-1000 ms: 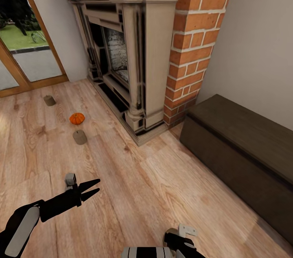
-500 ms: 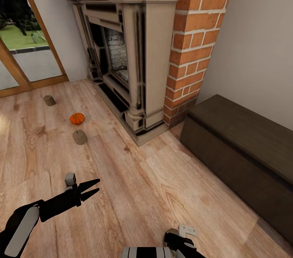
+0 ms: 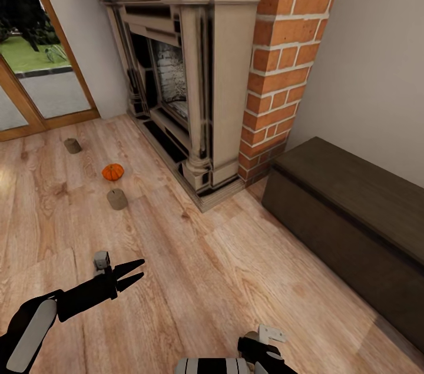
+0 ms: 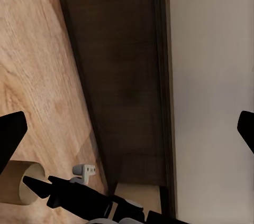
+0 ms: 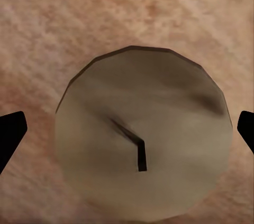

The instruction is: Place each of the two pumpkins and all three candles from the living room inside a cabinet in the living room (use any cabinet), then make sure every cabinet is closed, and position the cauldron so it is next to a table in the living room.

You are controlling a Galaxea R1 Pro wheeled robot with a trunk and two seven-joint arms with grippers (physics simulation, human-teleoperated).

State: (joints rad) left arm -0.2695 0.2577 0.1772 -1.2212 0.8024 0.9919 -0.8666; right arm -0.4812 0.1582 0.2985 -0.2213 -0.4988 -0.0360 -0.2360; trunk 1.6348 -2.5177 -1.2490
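Sitting between right tool (image 5: 127,129) tips: candle (image 5: 143,142)

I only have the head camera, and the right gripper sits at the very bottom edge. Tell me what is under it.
Observer: A candle. The right wrist camera looks straight down on its top, wick showing, and it stands on the wood floor.
Operator: Give me the finger state.
Observer: The right gripper is open. Its fingers sit wide on either side of the candle and do not touch it.
Operator: Check it from the left wrist.
Observer: From there the candle stands upright, with a strip of bare floor between it and the cabinet.
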